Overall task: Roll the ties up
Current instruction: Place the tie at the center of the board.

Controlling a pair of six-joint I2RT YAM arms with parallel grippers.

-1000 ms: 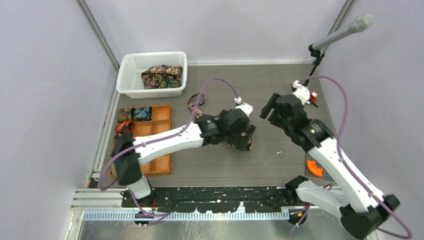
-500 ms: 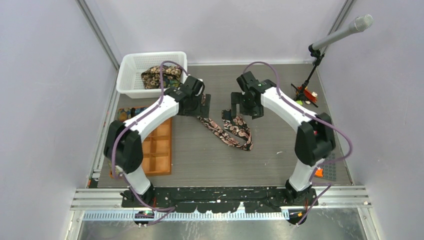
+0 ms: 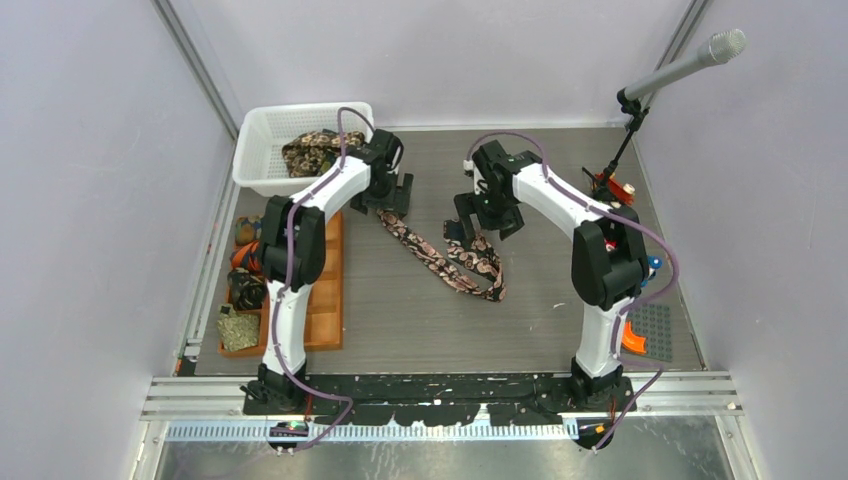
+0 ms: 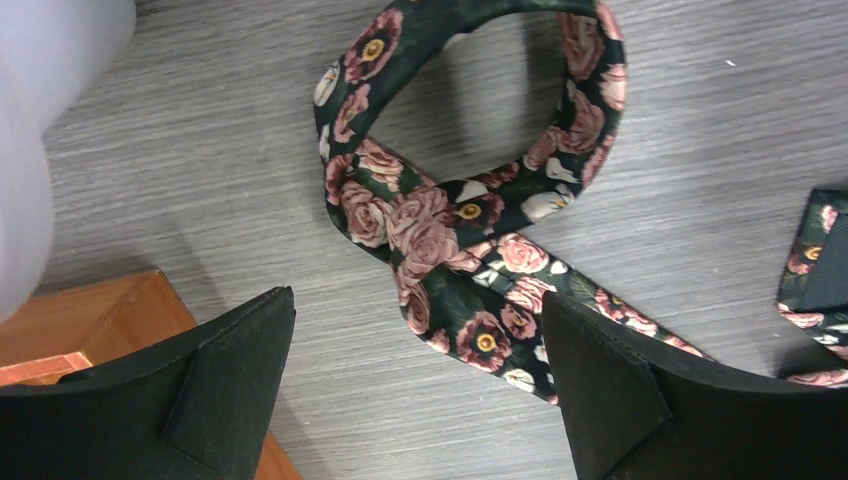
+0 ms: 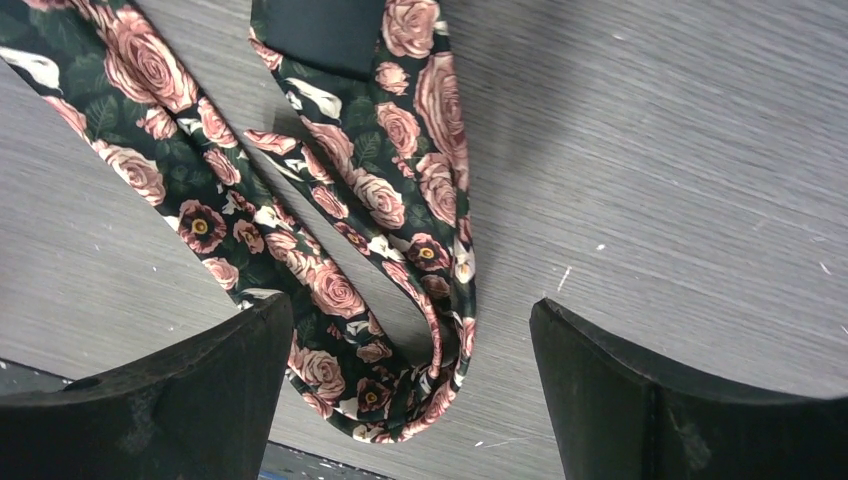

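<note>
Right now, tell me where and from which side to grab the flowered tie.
Grip the flowered tie at its curled loop, straight down with the open left pincer close by. The rest lies flat; the loop seems to stand on edge, so the pincer could close across it.

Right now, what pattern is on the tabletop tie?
Long fabric tie: pink roses on black; left wrist view.

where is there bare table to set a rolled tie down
Bare: the table strip between the floral tie and the near edge, also right of the tie up to the right arm. Crowded: left edge, with basket and orange tray.
</note>
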